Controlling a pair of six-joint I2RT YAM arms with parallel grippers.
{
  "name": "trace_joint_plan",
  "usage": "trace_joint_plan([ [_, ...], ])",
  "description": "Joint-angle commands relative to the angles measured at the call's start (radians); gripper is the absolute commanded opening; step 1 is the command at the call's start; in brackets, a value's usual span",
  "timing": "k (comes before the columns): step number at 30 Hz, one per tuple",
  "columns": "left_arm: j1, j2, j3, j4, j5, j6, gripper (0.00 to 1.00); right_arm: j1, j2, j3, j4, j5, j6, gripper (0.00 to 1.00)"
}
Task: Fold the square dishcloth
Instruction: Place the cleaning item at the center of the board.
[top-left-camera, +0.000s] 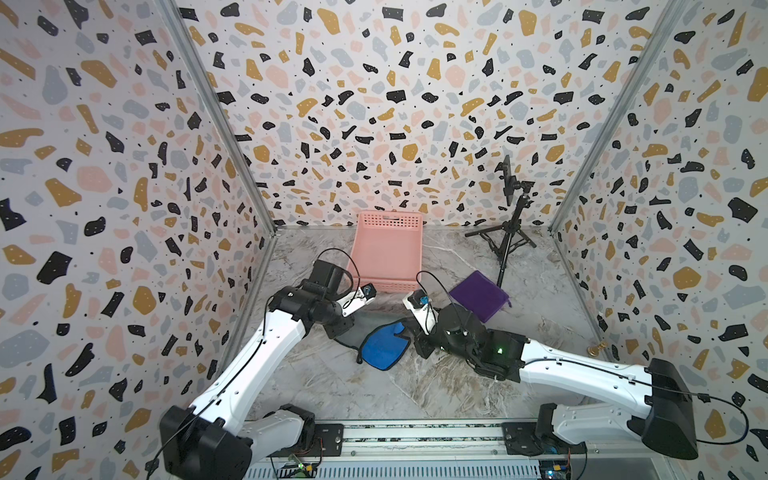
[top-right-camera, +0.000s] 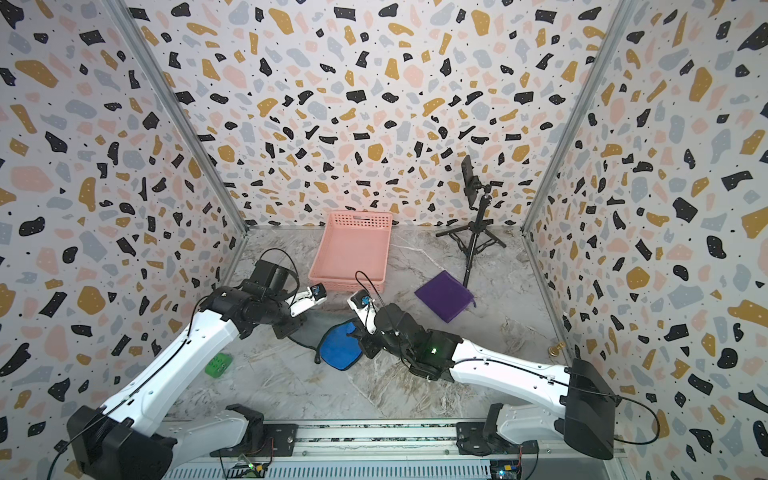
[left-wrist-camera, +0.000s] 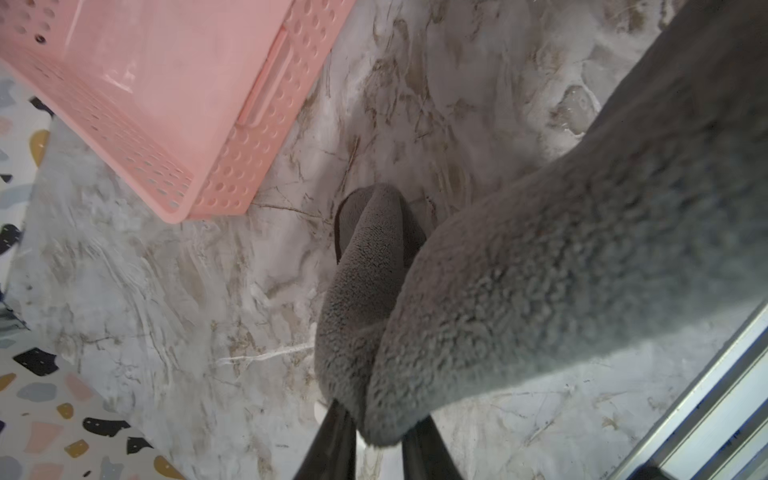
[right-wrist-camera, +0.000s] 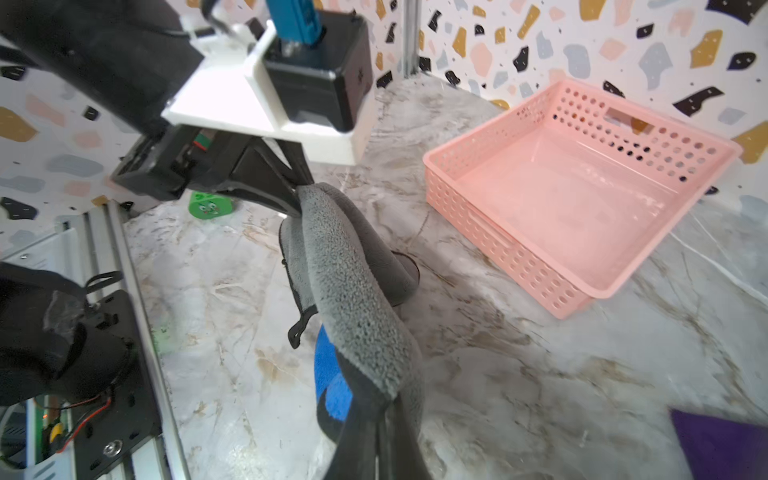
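Over the tabletop (right-wrist-camera: 519, 374), the cloth (right-wrist-camera: 357, 291) is hanging all bunched up. Left tool (left-wrist-camera: 376, 449) is loose around it and right tool (right-wrist-camera: 384, 440) is pinching it, tips getting cut off at the frame edge.

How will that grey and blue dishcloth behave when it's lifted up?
Probably floppy: the dishcloth sags and bunches between the left gripper and right gripper. Its fluffy pile likely resists slipping.

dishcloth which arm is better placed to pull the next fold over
Probably right: the right tool is pinched shut on the dishcloth, while the left tool looks loose around it.
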Motion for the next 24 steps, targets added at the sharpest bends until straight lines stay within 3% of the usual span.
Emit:
trace_joint_plan([
  [1,-0.021,-0.034,-0.042,0.041,-0.028,0.012,0.29,-0.083,0.066,0.113,-0.351,0.027,0.120,0.00],
  [4,-0.077,-0.105,-0.115,0.077,-0.004,0.034,0.44,-0.148,0.115,0.142,-0.400,-0.055,0.195,0.00],
  [7,-0.131,-0.137,-0.171,0.106,-0.015,0.048,0.49,-0.221,0.158,0.138,-0.401,-0.147,0.248,0.00],
  [10,-0.173,-0.145,-0.217,0.122,-0.020,0.066,0.50,-0.275,0.199,0.128,-0.401,-0.211,0.268,0.00],
  [16,-0.326,-0.200,-0.334,0.121,0.144,0.148,0.51,-0.292,0.223,0.082,-0.361,-0.235,0.271,0.00],
  [19,-0.382,-0.158,-0.366,0.182,0.147,0.187,0.54,-0.298,0.219,0.065,-0.346,-0.240,0.273,0.00],
  [24,-0.387,-0.023,-0.352,0.285,0.152,0.246,0.56,-0.317,0.220,0.031,-0.315,-0.260,0.274,0.00],
])
